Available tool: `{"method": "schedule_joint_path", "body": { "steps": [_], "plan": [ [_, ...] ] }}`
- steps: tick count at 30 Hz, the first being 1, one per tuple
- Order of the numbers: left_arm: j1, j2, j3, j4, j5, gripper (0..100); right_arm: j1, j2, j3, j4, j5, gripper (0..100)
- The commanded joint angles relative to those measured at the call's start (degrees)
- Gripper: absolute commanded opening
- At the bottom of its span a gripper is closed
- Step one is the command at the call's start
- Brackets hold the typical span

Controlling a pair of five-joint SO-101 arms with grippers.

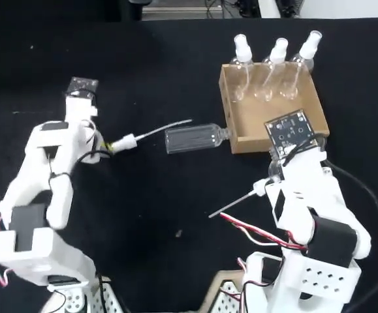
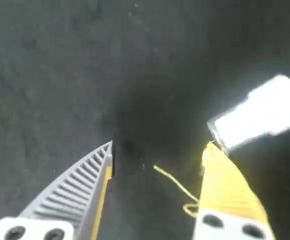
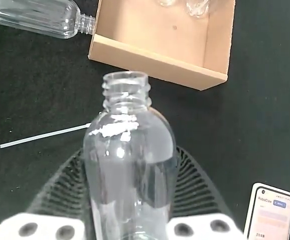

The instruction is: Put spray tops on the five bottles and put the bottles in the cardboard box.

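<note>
My left gripper (image 2: 160, 157) is open just above the black mat, and a white spray top (image 2: 260, 117) lies just past the tip of its yellow finger (image 2: 225, 185). From above, that spray top (image 1: 127, 141) trails a thin tube toward an uncapped clear bottle (image 1: 195, 138) lying on its side by the cardboard box (image 1: 247, 130). Three capped bottles (image 1: 267, 81) lean in the box. My right gripper (image 3: 129, 165) is shut on an uncapped clear bottle (image 3: 127, 145) held upright near the box corner. A second spray top (image 1: 259, 188) with its tube lies beside the right arm.
A phone (image 3: 271, 210) lies on the mat near the right arm. The box's front wall (image 3: 155, 62) stands close ahead of the held bottle. Black mat (image 1: 175, 65) stretches open between the arms and behind the left one.
</note>
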Motion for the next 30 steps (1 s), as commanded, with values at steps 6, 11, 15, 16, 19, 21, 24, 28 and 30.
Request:
{"method": "schedule_joint_path", "body": {
  "steps": [6, 11, 15, 16, 19, 21, 24, 28, 30],
  "plan": [
    [-0.4, 6.9, -13.8, -1.0, 15.1, 26, 0.7, -0.9, -0.4, 0.1, 0.4, 1.1],
    [-3.6, 6.2, -22.6, 12.4, 18.3, 26, 0.9, -0.9, -0.4, 0.0, 0.4, 1.1],
    [-3.8, 6.6, -28.8, 26.6, 13.5, 26, 0.7, -0.9, -0.5, -0.1, 0.4, 1.1],
    [-3.6, 6.7, -29.5, 29.5, 12.1, 26, 0.7, -0.9, -0.5, -0.1, 0.4, 1.1],
    [-1.3, 6.8, -29.5, 33.7, 11.1, 26, 0.7, -0.9, -0.5, -0.2, 0.4, 1.1],
    [1.4, 6.8, -28.1, 33.9, 11.1, 26, 0.7, -0.9, -0.6, -0.2, 0.4, 1.1],
    [3.7, 6.9, -25.9, 28.7, 11.1, 26, 0.7, -0.9, -0.7, -0.2, 0.4, 1.1],
    [4.2, 6.9, -20.5, 18.0, 10.7, 26, 1.0, -0.9, -0.6, -0.2, 0.4, 1.1],
    [3.9, 6.9, -18.8, 14.5, 10.6, 26, 1.0, -0.9, -0.7, -0.2, 0.4, 1.1]
  ]
}}
